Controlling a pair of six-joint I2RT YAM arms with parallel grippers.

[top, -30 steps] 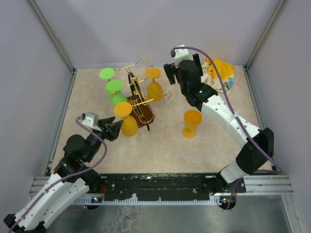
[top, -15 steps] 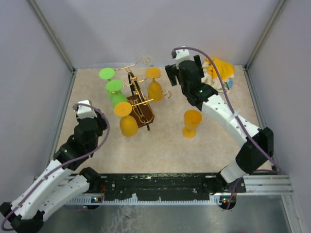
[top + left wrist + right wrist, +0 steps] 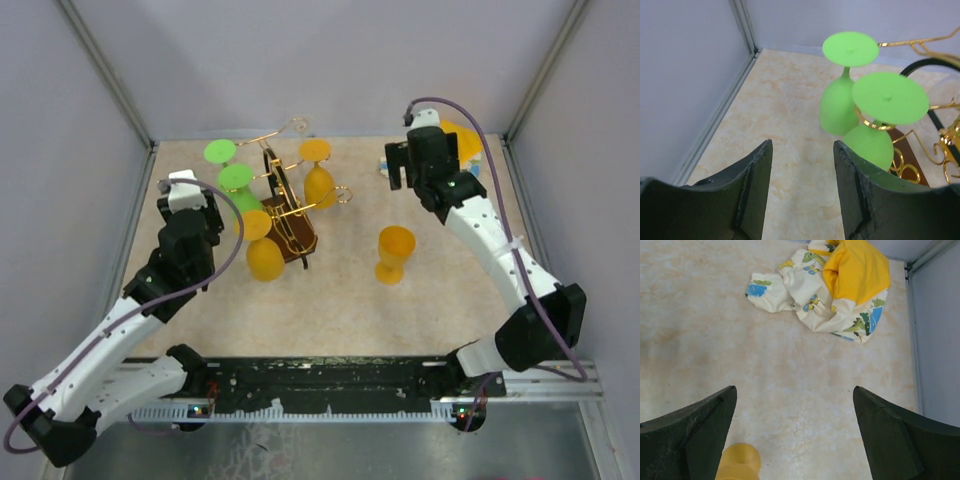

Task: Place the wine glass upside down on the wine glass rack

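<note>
The wine glass rack, gold wire on a dark base, carries two green glasses and two orange ones upside down. One orange wine glass stands upright on the table right of the rack; its top shows at the lower left of the right wrist view. My left gripper is open and holds nothing, just left of the green glasses, its place in the top view. My right gripper is wide open and holds nothing, above the table behind the upright glass.
A crumpled yellow and patterned cloth lies in the back right corner. Grey walls close in the table on the left, back and right. Gold curled arms stick out from the rack's back.
My left gripper has pulled back from the front orange glass and swung left and farther back, beside the green glasses. My right arm has moved right, away from the rack toward the cloth.
</note>
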